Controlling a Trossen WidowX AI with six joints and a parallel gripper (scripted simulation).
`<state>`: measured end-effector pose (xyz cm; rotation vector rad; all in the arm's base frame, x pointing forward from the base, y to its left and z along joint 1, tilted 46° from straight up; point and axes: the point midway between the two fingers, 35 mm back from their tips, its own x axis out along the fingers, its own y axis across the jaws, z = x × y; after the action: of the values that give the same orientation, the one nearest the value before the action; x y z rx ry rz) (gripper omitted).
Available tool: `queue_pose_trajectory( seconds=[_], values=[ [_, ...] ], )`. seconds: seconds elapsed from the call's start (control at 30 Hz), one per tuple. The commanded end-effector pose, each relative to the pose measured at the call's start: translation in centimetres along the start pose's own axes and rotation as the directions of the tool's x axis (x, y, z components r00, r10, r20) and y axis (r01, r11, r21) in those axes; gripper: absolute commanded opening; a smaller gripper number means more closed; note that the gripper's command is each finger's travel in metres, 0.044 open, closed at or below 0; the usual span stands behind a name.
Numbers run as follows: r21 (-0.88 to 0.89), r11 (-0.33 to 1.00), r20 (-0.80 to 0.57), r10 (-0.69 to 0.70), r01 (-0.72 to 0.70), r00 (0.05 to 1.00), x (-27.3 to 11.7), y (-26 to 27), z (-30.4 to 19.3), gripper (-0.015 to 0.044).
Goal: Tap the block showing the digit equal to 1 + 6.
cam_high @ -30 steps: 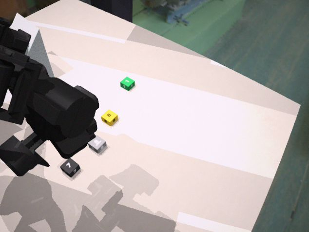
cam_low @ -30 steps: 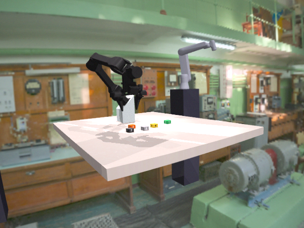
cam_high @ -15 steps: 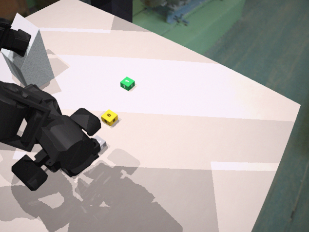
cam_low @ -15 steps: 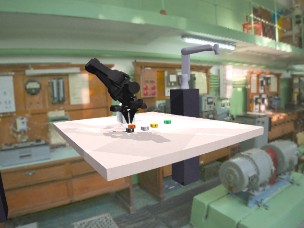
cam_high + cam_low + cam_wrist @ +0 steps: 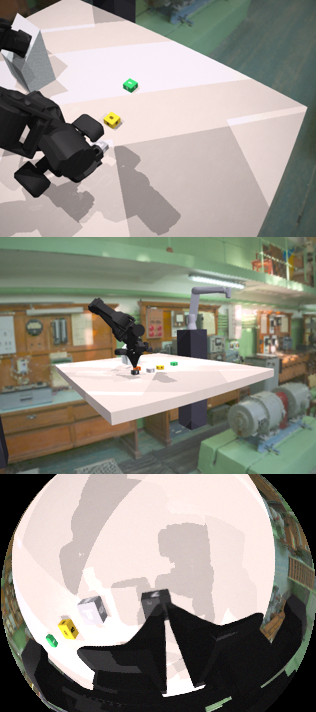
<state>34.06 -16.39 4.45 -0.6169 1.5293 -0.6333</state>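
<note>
The black block (image 5: 134, 372) (image 5: 148, 605) stands on the table and shows a 7 in the exterior view. It is hidden behind the arm in the top view. My gripper (image 5: 134, 366) (image 5: 164, 607) is shut with nothing between its fingers. Its tips are together at the top of the black block; whether they touch it I cannot tell. The white block (image 5: 103, 146) (image 5: 150, 370) (image 5: 92, 611) stands beside it. The yellow block (image 5: 111, 119) (image 5: 160, 367) (image 5: 68, 629) shows an 8. The green block (image 5: 130, 85) (image 5: 173, 363) (image 5: 51, 640) shows a 1. The orange block (image 5: 138, 368) is partly hidden behind the fingertips.
A grey angular stand (image 5: 40, 60) (image 5: 126, 360) is at the arm's base. The table (image 5: 204, 101) (image 5: 191, 382) has its far corner at the right in the top view. A second, pale arm (image 5: 194, 303) stands on a dark pillar behind the table.
</note>
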Motion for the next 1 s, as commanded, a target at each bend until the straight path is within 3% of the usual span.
queue_pose_trajectory(
  seconds=[0.0, 0.47, 0.6, 0.73, 0.83, 0.97],
  values=[
    [-0.011, 1.0, -0.007, -0.003, 0.003, 1.0, 0.8, 0.1, -0.3, 0.002],
    [-0.011, 1.0, -0.007, -0.004, 0.004, 1.0, 2.1, 0.1, -0.3, 0.002],
    [-0.01, 1.0, -0.007, -0.003, 0.003, 1.0, -0.6, 0.1, -0.3, 0.002],
    [-0.01, 1.0, -0.007, -0.003, 0.003, 1.0, -0.9, 0.1, -0.3, 0.002],
    [-0.018, 1.0, 0.001, 0.017, -0.017, 1.0, -1.3, 1.8, 0.2, 0.0099],
    [-0.05, 0.995, 0.017, 0.091, -0.09, 0.996, -3.1, 8.7, 1.3, 0.0204]
  ],
)
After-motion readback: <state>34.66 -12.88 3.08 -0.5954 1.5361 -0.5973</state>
